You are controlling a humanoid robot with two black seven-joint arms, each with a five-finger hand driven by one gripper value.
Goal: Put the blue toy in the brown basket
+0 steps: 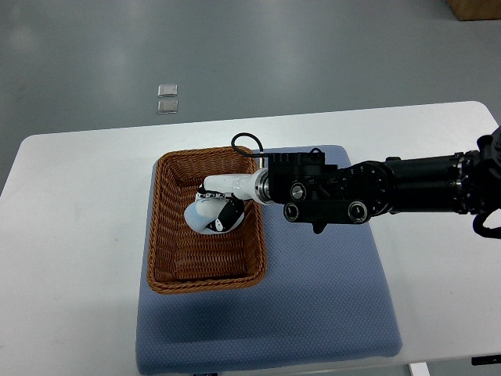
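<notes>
The right hand is inside the basket, its white and black fingers curled around the toy, a pale blue rounded thing that shows below and to the left of the fingers. The toy sits within the rim, over the upper middle of the woven floor. Whether it already rests on the weave or is held just above it, I cannot tell from this steep view.

The step in hand looks like the release. To do it well, the hand should go low enough that the toy touches the bottom before the fingers let go, so that it does not drop and roll. The fingers should then spread evenly, so that none drags the toy sideways. The way out should be straight up first, since the right wall of the basket lies just under the wrist and a sideways pull could catch the rim and shift the basket on the mat.

The right arm comes in from the right edge, stretched almost level across the picture, and its dark forearm crosses the mat. The wrist passes over the right rim, and the hand bends down and left into the basket. A thin black cable loops above the wrist. The basket stands on the left part of the mat, which lies on the white surface. No left arm shows.
</notes>
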